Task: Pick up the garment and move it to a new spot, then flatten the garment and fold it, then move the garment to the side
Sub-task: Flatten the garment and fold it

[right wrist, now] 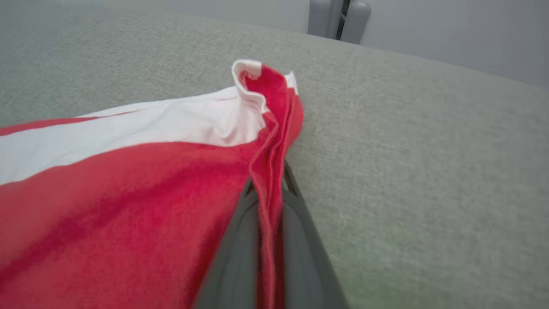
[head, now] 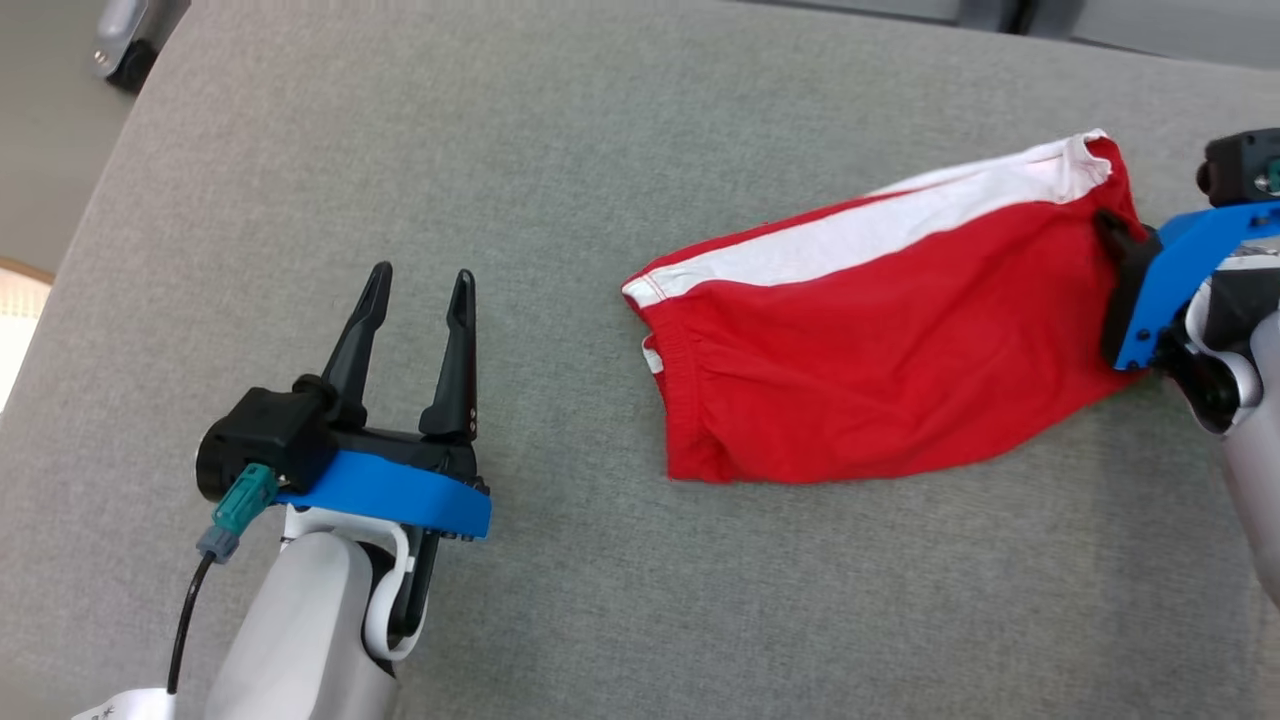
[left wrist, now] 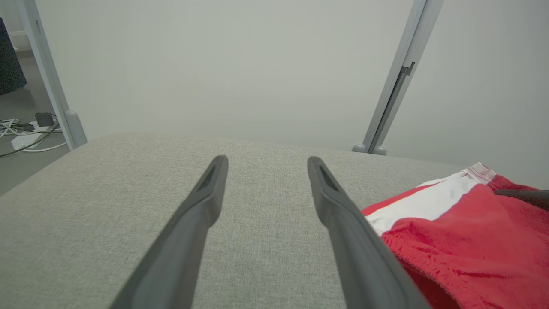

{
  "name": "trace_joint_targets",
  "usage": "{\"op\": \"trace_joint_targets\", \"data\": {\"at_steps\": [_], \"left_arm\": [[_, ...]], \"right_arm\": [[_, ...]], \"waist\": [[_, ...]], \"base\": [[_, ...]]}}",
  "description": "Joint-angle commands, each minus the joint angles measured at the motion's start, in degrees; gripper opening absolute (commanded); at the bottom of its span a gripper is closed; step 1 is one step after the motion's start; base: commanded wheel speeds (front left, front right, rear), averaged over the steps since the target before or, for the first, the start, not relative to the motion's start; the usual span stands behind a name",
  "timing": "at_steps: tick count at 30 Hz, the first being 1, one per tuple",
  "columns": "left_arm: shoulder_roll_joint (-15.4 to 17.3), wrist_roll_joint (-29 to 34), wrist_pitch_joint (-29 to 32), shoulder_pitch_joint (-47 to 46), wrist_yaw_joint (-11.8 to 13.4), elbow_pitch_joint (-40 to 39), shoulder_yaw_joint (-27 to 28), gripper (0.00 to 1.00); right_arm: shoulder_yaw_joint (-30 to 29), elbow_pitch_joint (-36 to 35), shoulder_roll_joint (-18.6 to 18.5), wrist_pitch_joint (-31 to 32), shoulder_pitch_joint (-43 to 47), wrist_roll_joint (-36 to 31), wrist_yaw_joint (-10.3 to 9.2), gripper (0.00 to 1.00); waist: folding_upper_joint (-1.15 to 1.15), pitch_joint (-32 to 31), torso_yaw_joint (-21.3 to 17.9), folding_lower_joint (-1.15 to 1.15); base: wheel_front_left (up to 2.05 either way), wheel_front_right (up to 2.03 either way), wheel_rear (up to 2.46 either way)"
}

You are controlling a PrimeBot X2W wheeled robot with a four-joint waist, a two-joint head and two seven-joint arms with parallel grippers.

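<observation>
Grey woven-fabric surface (head: 560, 150) is taking up nearly the whole head view, w/ its rounded corner curving at upper left & its far edge running along the top. One item is lying directly on it: a red garment (head: 880, 350) w/ a white stripe, sitting centre-right & stretching from mid-frame toward upper right. Elastic waistband end is pointing toward frame centre; stripe is running along the upper edge. Cloth is mostly lying flat; far-right end is bunching into upright folds.
</observation>
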Motion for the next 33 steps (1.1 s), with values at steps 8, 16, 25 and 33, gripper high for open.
{"op": "trace_joint_targets", "data": {"at_steps": [8,16,25,33], "left_arm": [[2.8,-0.8,0.2,1.8,-0.3,2.7,-0.7,1.0],[3.7,-0.6,2.1,4.0,-0.1,2.8,-1.8,1.0],[3.1,-1.6,3.2,4.5,0.9,3.2,-2.5,1.0],[2.6,-2.1,2.9,4.2,1.2,2.7,-2.8,1.0]], "right_arm": [[-3.4,-1.4,-2.7,-4.3,6.5,-2.8,0.02,0.0],[-12.7,0.1,-3.9,-7.7,10.3,-11.9,0.02,0.0],[-16.0,-4.8,2.2,-4.4,10.6,-19.7,0.02,0.0],[-11.5,-9.2,12.1,1.8,8.3,-22.4,0.02,0.0]], "waist": [[0.0,-6.7,-4.9,0.0],[0.0,-10.5,-6.4,0.0],[0.0,-11.9,-5.5,0.0],[0.0,-11.3,-3.6,0.0]], "base": [[0.0,0.0,0.0],[0.0,0.0,0.0],[0.0,0.0,0.0],[0.0,0.0,0.0]]}}
